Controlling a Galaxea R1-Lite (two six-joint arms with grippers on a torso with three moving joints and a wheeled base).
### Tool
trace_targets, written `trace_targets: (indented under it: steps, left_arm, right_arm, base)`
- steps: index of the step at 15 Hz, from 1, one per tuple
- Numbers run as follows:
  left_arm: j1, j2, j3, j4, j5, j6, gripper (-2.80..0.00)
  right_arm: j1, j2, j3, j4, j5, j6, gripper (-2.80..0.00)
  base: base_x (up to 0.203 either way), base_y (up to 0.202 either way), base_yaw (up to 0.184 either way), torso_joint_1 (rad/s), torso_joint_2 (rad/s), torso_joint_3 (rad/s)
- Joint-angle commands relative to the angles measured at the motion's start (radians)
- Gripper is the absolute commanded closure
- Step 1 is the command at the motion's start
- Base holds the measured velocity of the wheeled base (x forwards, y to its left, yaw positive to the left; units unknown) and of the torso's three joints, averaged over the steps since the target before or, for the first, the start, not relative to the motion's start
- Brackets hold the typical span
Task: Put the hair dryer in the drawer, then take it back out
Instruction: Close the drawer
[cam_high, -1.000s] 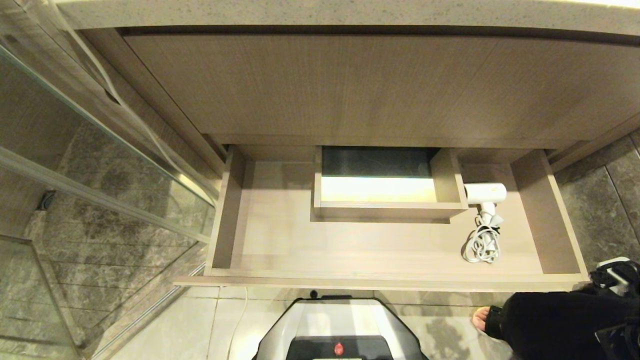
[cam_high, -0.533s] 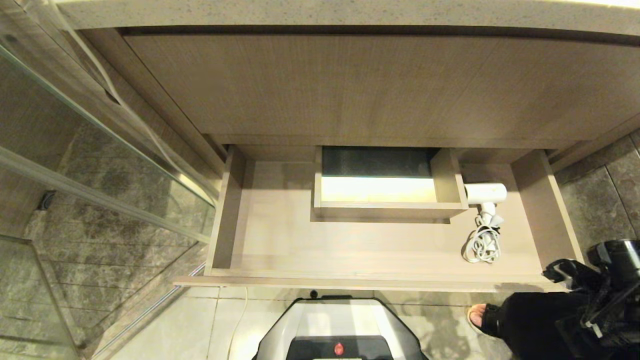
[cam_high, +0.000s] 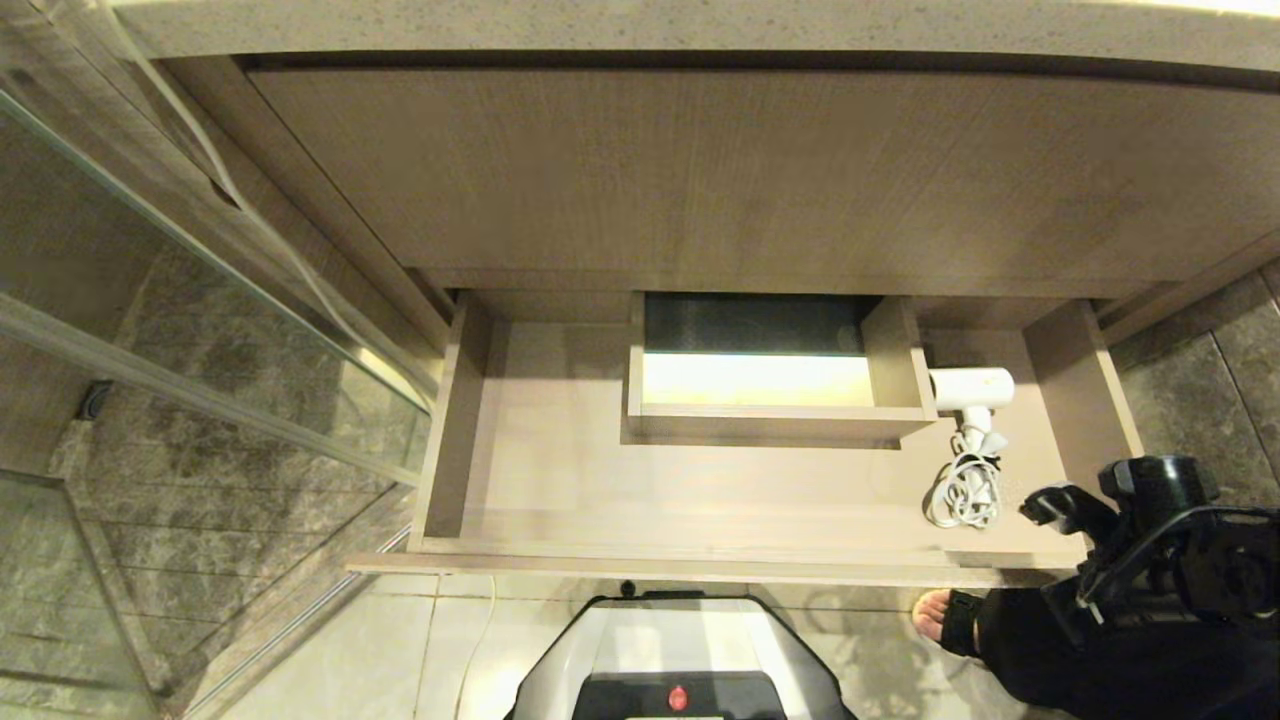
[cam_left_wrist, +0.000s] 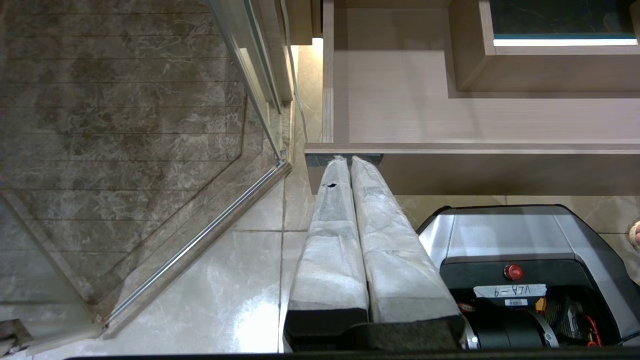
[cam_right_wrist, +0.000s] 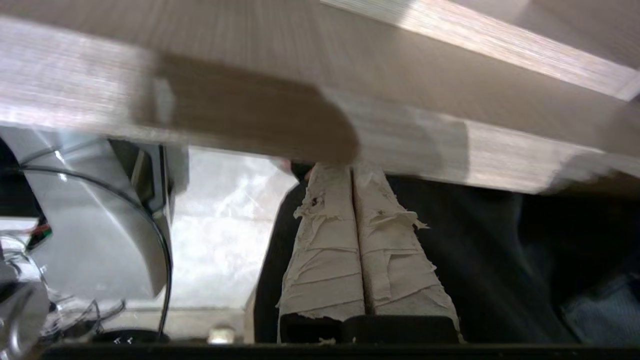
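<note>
The drawer (cam_high: 560, 480) stands pulled out below the counter, with a boxed cut-out (cam_high: 760, 400) in its middle. The white hair dryer (cam_high: 972, 388) lies inside at the right, against the cut-out's wall, its coiled white cord (cam_high: 964, 490) trailing toward the front. My right arm (cam_high: 1140, 540) hangs over the drawer's front right corner, a little right of the cord. The right gripper (cam_right_wrist: 352, 167) is shut and holds nothing, its taped tips near the drawer's front panel (cam_right_wrist: 450, 145). My left gripper (cam_left_wrist: 348, 159) is parked, shut, below the drawer's front left corner (cam_left_wrist: 320, 148).
A person in black trousers (cam_high: 1050, 650) stands at the lower right, a foot (cam_high: 930, 612) near the drawer front. A glass shower partition (cam_high: 200, 300) lines the left side. My base (cam_high: 680, 650) sits just before the drawer. The stone counter (cam_high: 640, 25) overhangs the back.
My right arm has come up from the lower right edge and moved left, now overlapping the drawer's front right corner. The person's foot has shifted slightly left. The hair dryer lies as before.
</note>
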Motion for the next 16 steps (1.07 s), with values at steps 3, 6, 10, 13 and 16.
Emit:
trace_targets:
  steps: [3,6,10,13,16]
  left_arm:
    - [0.000,0.000,0.000,0.000,0.000,-0.001,0.00]
    - [0.000,0.000,0.000,0.000,0.000,0.000,0.00]
    - [-0.001,0.000,0.000,0.000,0.000,0.000,0.00]
    - [0.000,0.000,0.000,0.000,0.000,0.000,0.00]
    - [0.000,0.000,0.001,0.000,0.000,-0.001,0.00]
  right_arm:
    - [-0.004,0.057,-0.072,-0.072,0.115,-0.001,0.00]
    - [-0.006,0.053,-0.107,-0.144,0.151,0.011,0.00]
    - [-0.019,0.040,-0.181,-0.280,0.196,0.050,0.00]
    - [-0.020,0.058,-0.282,-0.348,0.196,0.055,0.00]
    - [-0.020,0.097,-0.368,-0.383,0.192,0.054,0.00]
  base:
    - [0.000,0.000,0.000,0.000,0.00,0.000]
    - [0.000,0.000,0.000,0.000,0.00,0.000]
    - [0.000,0.000,0.000,0.000,0.00,0.000]
    - [0.000,0.000,0.000,0.000,0.00,0.000]
    - [0.000,0.000,0.000,0.000,0.00,0.000]
